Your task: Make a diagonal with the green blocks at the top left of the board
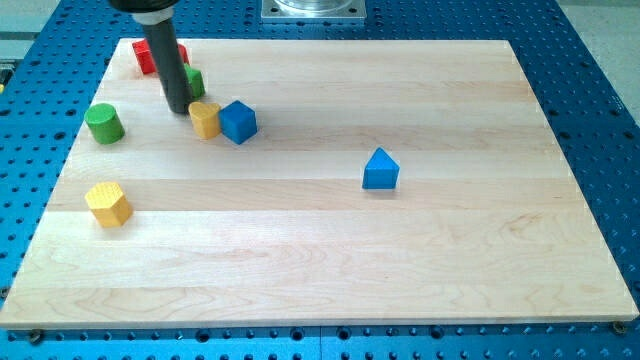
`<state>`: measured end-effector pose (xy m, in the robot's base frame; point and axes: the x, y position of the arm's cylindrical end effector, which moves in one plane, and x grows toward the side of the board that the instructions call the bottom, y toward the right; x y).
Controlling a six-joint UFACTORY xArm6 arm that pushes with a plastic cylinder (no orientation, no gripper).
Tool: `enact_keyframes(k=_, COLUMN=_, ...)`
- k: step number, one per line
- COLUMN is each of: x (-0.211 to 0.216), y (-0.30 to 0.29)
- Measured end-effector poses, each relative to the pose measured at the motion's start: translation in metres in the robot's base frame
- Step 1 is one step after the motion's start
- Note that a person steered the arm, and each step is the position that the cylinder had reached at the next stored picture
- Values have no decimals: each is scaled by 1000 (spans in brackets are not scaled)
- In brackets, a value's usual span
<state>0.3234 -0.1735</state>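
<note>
1. my tip (180,108) sits near the view's top left of the wooden board (420,260); the rod rises from it toward 11 o'clock and leaves the frame at the top.
2. there are no jaws here, only a plain rod end, and it holds nothing.
3. a green block (195,82) shows at about 1 o'clock from the tip, just beside the rod and partly hidden by it; its shape cannot be made out, nor whether the two touch.
4. a green cylinder (104,123) stands at about 8 o'clock from the tip, near the board's left edge, apart from the other green block.
5. a red block (148,57) lies behind the rod at about 11 o'clock from the tip, mostly covered.
6. a small yellow block (205,119) sits just at 4 o'clock from the tip, touching a blue cube (238,122) at its 3 o'clock side.
7. a yellow hexagonal block (108,204) lies at 7 o'clock from the tip, well apart.
8. a blue house-shaped block (380,170) stands alone near the board's middle, at 4 o'clock from the tip.
</note>
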Motion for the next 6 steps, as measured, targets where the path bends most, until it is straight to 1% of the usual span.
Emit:
enact_keyframes(k=1, x=-5, y=-2)
enact_keyframes(k=2, x=78, y=-24)
enact_keyframes(k=3, x=128, y=-65)
enact_keyframes(k=4, x=133, y=-98)
enact_keyframes(k=5, x=96, y=-90)
enact_keyframes(k=6, x=64, y=-61)
